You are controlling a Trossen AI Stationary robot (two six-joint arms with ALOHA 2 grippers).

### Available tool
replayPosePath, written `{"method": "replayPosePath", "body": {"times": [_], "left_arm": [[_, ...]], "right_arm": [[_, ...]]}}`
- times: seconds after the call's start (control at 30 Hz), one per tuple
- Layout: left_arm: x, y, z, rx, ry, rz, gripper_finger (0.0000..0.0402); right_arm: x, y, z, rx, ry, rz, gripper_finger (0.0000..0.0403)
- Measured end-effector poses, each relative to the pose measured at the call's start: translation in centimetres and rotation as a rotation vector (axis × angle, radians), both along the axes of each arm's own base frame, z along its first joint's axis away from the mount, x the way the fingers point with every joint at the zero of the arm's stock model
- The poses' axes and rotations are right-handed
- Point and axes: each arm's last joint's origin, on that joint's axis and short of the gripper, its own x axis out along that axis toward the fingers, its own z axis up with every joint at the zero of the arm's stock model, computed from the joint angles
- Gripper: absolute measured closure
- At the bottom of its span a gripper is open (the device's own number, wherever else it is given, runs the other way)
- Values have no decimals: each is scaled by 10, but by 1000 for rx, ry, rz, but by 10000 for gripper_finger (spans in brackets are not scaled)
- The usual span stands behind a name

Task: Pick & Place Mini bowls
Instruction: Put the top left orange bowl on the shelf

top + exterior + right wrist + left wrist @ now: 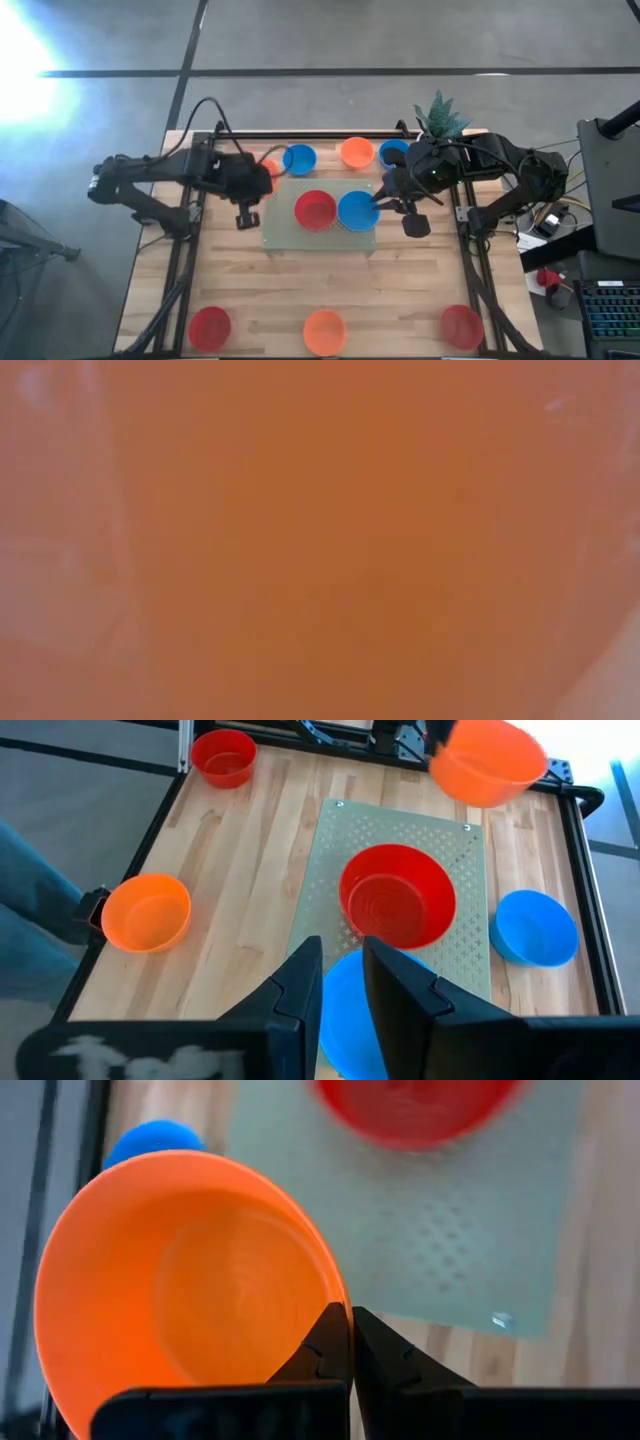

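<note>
As my right claw hovered above the blue bowl on the green mat, the red bowl sat just beside; my left claw gripped the orange bowl.

The mat is pale green with a pattern of tiny dots, and a red bowl and a blue bowl sit on it. The table is light brown wood. Near the mat, one more bowl is bright orange.
</note>
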Motion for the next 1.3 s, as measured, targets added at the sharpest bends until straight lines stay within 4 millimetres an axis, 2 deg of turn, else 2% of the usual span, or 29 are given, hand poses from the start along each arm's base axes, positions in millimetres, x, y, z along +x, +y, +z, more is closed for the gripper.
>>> {"method": "replayPosePath", "body": {"times": [0.3, 0.47, 0.73, 1.3], "left_arm": [[-1, -34, -1, 17, 15, -212, 401], [8, -46, -10, 32, 63, -294, 401], [30, -53, -37, 44, 194, -372, 402], [43, -56, -46, 44, 190, -406, 401]], "right_arm": [[0, 0, 0, 0, 0, 0, 337], [0, 0, 0, 19, 4, -17, 333], [0, 0, 0, 33, 6, -30, 330], [0, 0, 0, 30, 7, -28, 332]]}}
